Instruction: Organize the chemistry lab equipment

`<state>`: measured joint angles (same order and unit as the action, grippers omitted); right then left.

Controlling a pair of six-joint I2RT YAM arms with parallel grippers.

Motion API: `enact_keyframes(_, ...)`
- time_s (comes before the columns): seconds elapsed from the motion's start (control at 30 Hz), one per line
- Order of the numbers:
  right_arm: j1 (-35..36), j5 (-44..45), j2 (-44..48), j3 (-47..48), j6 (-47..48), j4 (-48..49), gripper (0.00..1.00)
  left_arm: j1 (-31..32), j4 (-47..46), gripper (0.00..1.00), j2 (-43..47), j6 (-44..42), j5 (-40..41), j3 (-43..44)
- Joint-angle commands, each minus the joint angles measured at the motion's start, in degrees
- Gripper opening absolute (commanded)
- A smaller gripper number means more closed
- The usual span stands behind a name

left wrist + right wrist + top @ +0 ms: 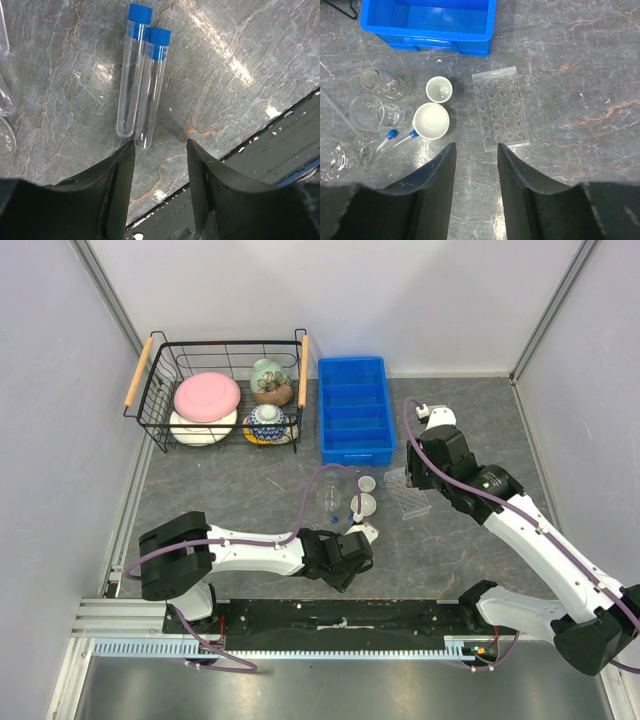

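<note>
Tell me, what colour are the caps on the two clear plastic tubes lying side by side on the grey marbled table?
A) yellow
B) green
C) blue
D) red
C: both clear tubes, lying side by side on the grey marbled table, have bright blue caps on their far ends.

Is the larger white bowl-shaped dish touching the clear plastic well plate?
Apart. The right wrist view shows bare grey table between the larger white bowl-shaped dish and the clear plastic well plate.
</note>
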<state>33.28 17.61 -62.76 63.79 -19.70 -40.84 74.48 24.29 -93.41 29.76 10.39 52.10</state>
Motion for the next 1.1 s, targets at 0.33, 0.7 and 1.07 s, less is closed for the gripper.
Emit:
enact_keyframes(0.33, 0.30, 1.82, 2.12, -1.12, 0.54, 0.06, 0.46, 0.32, -1.36, 0.53, -6.79, -2.42, 2.70, 6.52)
enact_keyframes(0.7, 0.30, 2.35, 1.85, -1.30, 0.63, -0.03, 0.45, 0.32, -1.09, 0.03, -6.79, -2.25, 1.74, 5.39)
enact_keyframes(1.07, 0.21, 1.82, 4.49, -2.08, -0.77, -1.44, 0.53, 0.49, 2.16, 0.02, 1.29, -3.04, 0.33, 4.59)
